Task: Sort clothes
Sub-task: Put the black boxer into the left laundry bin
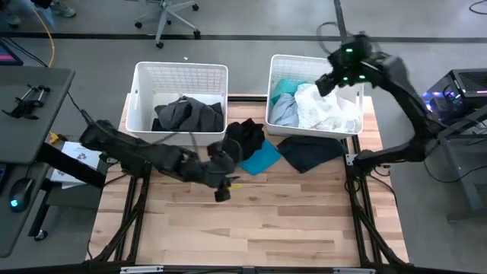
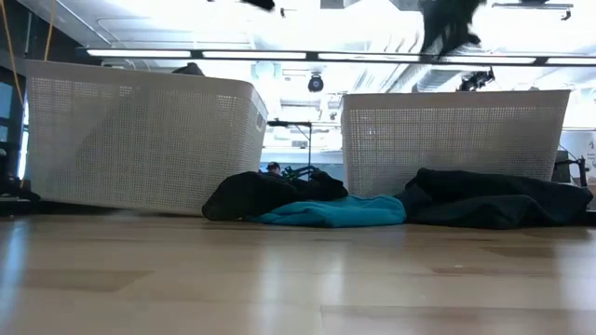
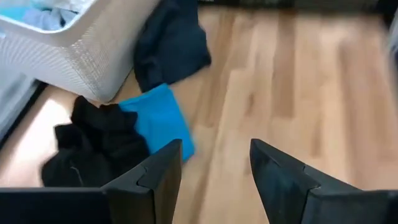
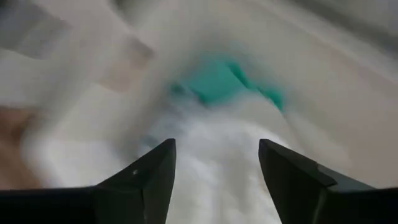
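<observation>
Right pincer (image 4: 214, 180) open, empty, above white garment (image 1: 326, 106) in right basket (image 1: 275, 68). Left pincer (image 3: 214, 180) open over bench (image 1: 251, 221) near bright blue garment (image 3: 158, 115) and black garment (image 3: 93, 146).

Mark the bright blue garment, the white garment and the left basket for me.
bright blue garment (image 1: 261, 159): high view, its middle.
white garment (image 1: 326, 109): high view, crumpled centre.
left basket (image 1: 180, 70): high view, far rim.

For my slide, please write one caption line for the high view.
Right gripper open above the right basket of light clothes; left gripper open near black, blue and navy garments.
</observation>
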You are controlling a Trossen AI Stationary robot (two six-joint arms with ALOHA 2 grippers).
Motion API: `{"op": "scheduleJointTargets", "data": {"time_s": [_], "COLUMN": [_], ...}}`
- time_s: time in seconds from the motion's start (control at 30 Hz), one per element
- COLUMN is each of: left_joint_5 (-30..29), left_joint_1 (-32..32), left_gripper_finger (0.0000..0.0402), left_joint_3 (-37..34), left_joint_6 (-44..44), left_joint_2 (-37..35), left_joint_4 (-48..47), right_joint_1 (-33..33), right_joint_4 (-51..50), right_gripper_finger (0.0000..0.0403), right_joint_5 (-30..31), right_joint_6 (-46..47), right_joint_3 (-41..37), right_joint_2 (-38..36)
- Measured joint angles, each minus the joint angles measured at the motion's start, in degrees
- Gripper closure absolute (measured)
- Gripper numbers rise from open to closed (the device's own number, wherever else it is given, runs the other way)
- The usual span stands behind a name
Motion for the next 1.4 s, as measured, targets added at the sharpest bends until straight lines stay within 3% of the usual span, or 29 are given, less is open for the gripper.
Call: {"op": "scheduleJointTargets", "data": {"time_s": [0.1,0.17,0.3,0.43,0.67,0.83,0.93,1.0,1.23,1.4], "left_joint_5": [-2.8,-4.5,3.4,10.1,13.5,16.4,17.3,18.3,17.8,10.8], "left_joint_1": [1.7,3.6,10.8,17.7,22.7,22.6,21.6,20.8,16.0,13.2], "left_gripper_finger": [0.0231,0.0232,0.0232,0.0232,0.0236,0.0294,0.0367,0.0391,0.0398,0.04], "left_joint_3": [0.0,0.0,0.0,-0.1,0.0,0.0,0.0,0.0,4.7,9.5], "left_joint_6": [3.5,0.5,-15.1,-21.9,-17.6,-14.7,-14.5,-14.5,-17.2,-20.6], "left_joint_2": [4.8,8.2,14.1,19.4,25.4,27.2,27.1,26.1,18.0,7.8], "left_joint_4": [0.2,0.0,-1.6,-4.5,-7.4,-7.6,-7.8,-8.0,-15.0,-15.9], "right_joint_1": [6.4,12.0,24.3,35.5,49.4,55.1,57.0,57.9,60.4,60.8], "right_joint_4": [3.9,7.0,13.4,20.0,39.3,54.8,60.1,61.5,61.7,61.5], "right_gripper_finger": [0.0187,0.0187,0.0187,0.0187,0.0187,0.0187,0.0187,0.0187,0.0187,0.0187], "right_joint_5": [-1.9,-1.0,0.2,1.7,7.5,10.4,10.6,10.6,12.9,15.3], "right_joint_6": [1.4,4.8,11.6,18.1,26.6,29.3,30.7,31.5,30.7,29.6], "right_joint_3": [4.2,4.5,0.8,-7.8,-26.7,-36.6,-39.7,-40.3,-39.0,-39.0], "right_joint_2": [-4.4,-7.8,-14.4,-20.2,-25.6,-25.6,-25.3,-25.4,-25.6,-25.2]}}
